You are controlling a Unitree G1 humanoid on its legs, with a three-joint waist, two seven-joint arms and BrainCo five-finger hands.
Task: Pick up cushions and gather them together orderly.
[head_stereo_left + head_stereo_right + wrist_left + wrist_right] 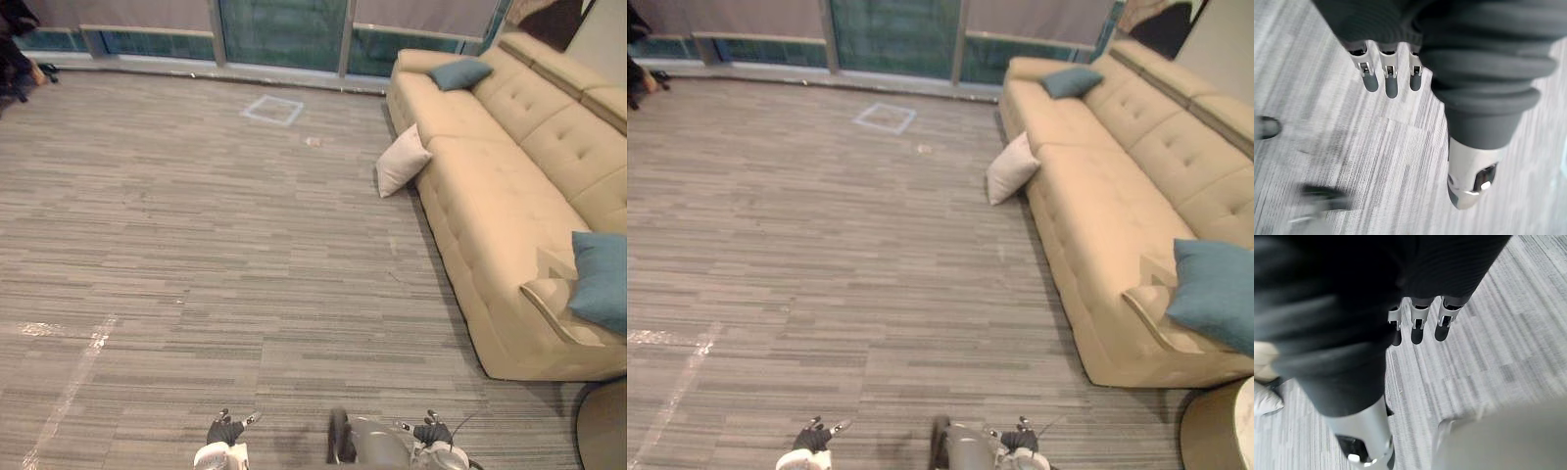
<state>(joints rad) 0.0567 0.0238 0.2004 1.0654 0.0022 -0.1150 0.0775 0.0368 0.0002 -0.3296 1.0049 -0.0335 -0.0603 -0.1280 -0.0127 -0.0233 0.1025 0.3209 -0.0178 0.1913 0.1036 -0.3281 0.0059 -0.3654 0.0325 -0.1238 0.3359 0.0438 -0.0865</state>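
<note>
2 robot hands (1391, 81) (1418, 328) released (empty), white cushion (402, 162) leaning against sofa (490, 196)

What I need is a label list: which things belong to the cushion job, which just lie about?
Job: white cushion on the floor against the sofa; far teal cushion and near teal cushion on it; left hand, right hand.
Lying about: tape square, round table.

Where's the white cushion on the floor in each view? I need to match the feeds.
Left eye view: white cushion leans against the beige sofa, right of centre, upper half.
Right eye view: same cushion, slightly further left.
Left wrist view: carpet past the left hand.
Right wrist view: a pale shape at the edge, possibly it.
Shared landmark: the beige sofa.
</note>
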